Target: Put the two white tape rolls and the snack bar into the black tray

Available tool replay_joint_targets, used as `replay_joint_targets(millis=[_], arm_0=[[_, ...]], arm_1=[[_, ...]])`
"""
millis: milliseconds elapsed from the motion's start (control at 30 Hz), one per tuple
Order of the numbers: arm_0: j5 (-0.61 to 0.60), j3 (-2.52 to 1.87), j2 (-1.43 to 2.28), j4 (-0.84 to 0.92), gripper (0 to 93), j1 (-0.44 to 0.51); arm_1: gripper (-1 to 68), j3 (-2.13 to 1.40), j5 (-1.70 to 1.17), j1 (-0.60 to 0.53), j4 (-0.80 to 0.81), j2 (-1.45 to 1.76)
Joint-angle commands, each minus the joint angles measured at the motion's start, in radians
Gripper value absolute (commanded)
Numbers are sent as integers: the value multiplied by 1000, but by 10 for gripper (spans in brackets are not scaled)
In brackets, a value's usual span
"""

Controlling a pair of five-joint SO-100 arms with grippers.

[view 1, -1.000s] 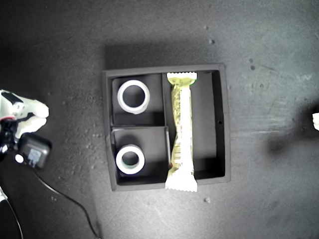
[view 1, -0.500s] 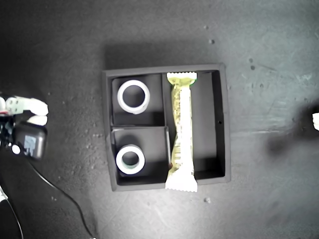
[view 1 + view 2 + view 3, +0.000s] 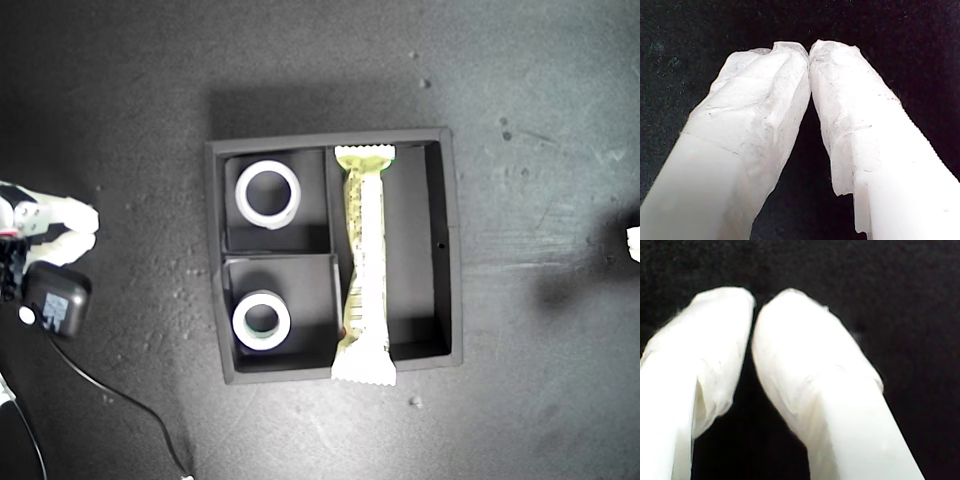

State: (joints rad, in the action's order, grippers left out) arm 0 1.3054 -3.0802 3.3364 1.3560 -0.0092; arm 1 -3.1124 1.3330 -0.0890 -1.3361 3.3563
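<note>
Exterior view, and here's the count: one black tray [image 3: 448, 240] on the dark counter [image 3: 540, 120], two white tape rolls, one snack bar. The first tape roll [image 3: 268, 194] lies flat in the small compartment toward the top of the exterior view, hole up; the second tape roll [image 3: 261, 320] lies flat in the small compartment below it. The snack bar [image 3: 364, 262] fills the long compartment on the exterior view's right of them, its long axis running top to bottom of that view, the lower crimped end riding up over the tray's bottom wall.

Both claws are away from the tray. My first gripper [image 3: 808, 46] has its wrapped fingertips [image 3: 785, 50] pressed together, clenched on nothing. My second gripper [image 3: 754, 302] is likewise closed and empty, only dark counter behind it. An arm [image 3: 45, 225] sits at the exterior view's left edge, well apart from the tray; which arm it is I can't tell
</note>
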Motion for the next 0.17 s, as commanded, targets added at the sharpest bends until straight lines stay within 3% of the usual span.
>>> replay_joint_targets(millis=[0,133], arm_0=[[-9,-58,52,38,2,9],[-9,-58,52,38,2,9]], arm_1=[[2,-12,-5,3,-5,-6],[2,-12,-5,3,-5,-6]])
